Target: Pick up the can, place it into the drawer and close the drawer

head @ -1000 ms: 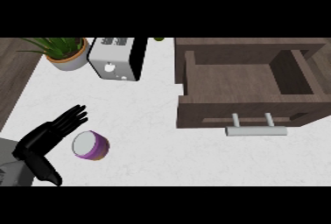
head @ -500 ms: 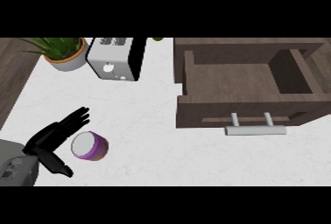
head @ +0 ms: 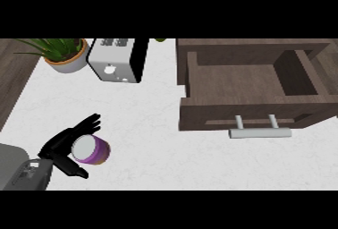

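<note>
A short purple can [head: 91,150] with a pale top stands on the white counter at the lower left. My left hand [head: 61,144] is right against the can's left side. Its fingers [head: 84,126] slant up and to the right past the can's far edge, and its thumb [head: 73,170] pokes out below the can, so the hand is open. The brown drawer [head: 191,108] at the upper right is pulled open and holds nothing, its metal handle [head: 259,133] facing me. My right hand does not show.
A white toaster [head: 117,60] and a potted plant [head: 65,54] stand at the back left. The counter's dark left edge [head: 13,85] runs down beside them. White countertop [head: 165,152] lies between the can and the drawer.
My left hand has slid right and closer to the can, with the thumb swinging in under it. The grey forearm now shows at the lower left. The can and drawer have not moved.
</note>
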